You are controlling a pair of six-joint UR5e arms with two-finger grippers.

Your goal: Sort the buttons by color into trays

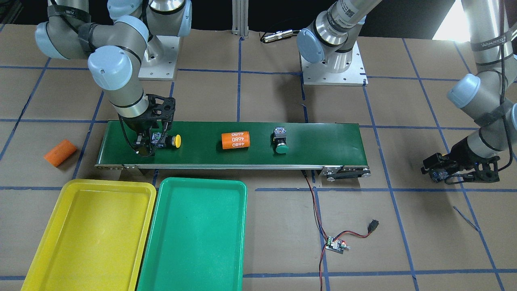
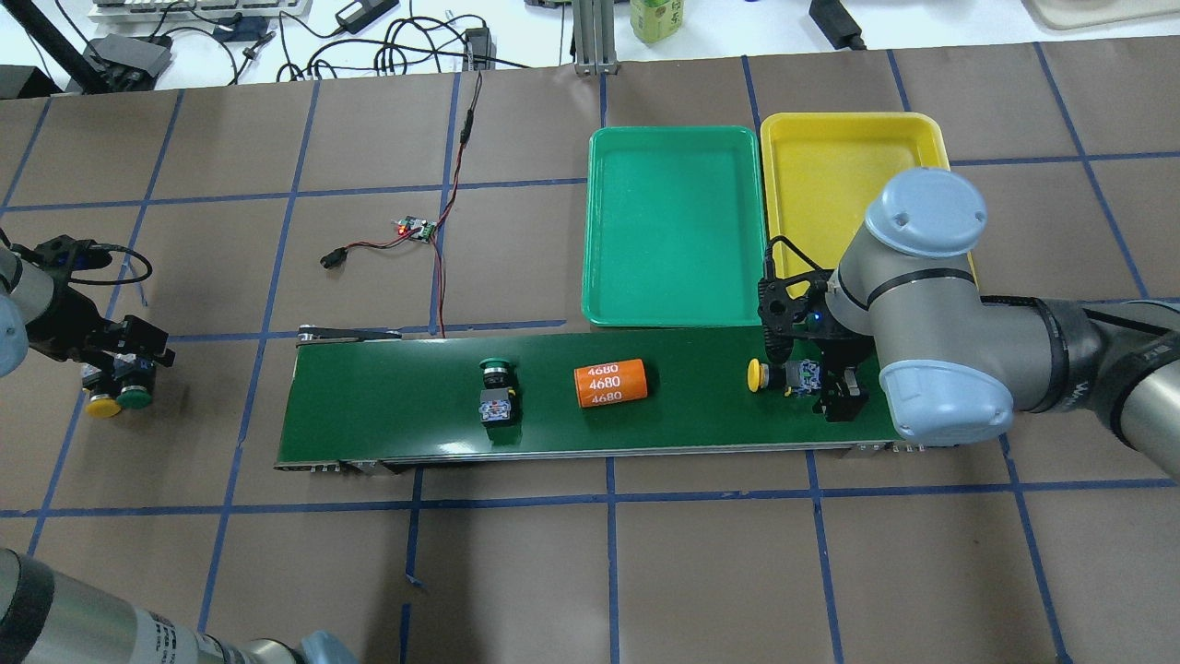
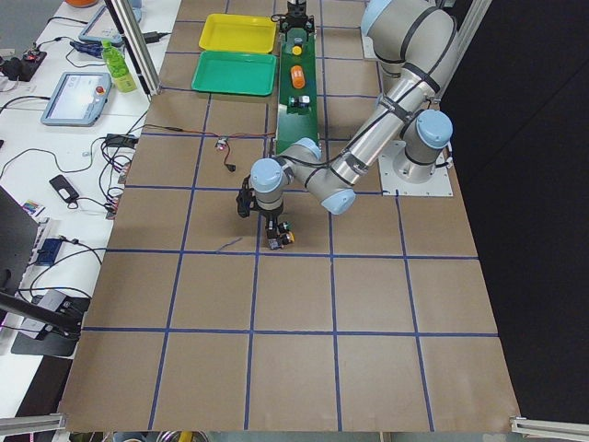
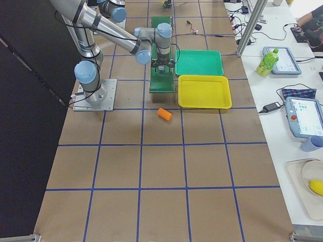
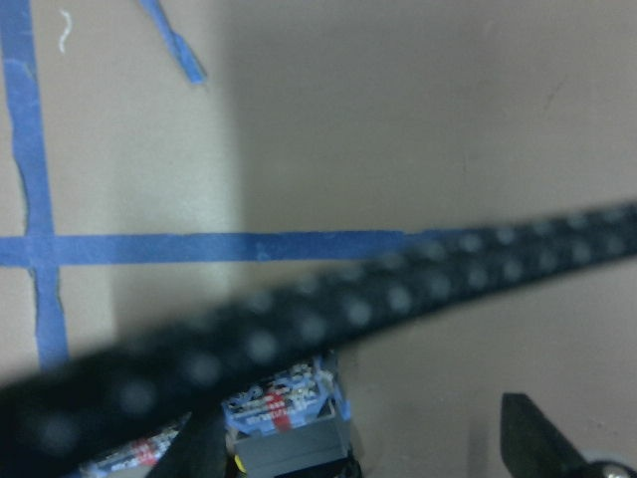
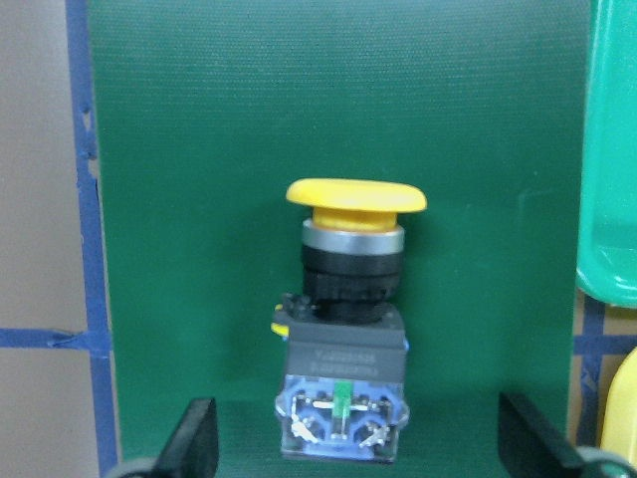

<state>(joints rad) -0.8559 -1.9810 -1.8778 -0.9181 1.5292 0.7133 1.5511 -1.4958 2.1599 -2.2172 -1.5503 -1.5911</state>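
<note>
Right gripper (image 6: pixel 358 453) is down at the conveyor belt's (image 2: pixel 387 406) end beside the yellow tray (image 2: pixel 830 148) and green tray (image 2: pixel 673 231), fingers spread wide around a yellow button (image 6: pixel 348 299) lying there, not touching it. A green button (image 2: pixel 496 387) lies mid-belt. Off the belt's other end, the left gripper (image 2: pixel 118 369) hangs spread, clamping nothing, over a second yellow button (image 2: pixel 102 404) and second green button (image 2: pixel 136 398).

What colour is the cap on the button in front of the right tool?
Yellow cap, clearest in the right wrist view.
</note>
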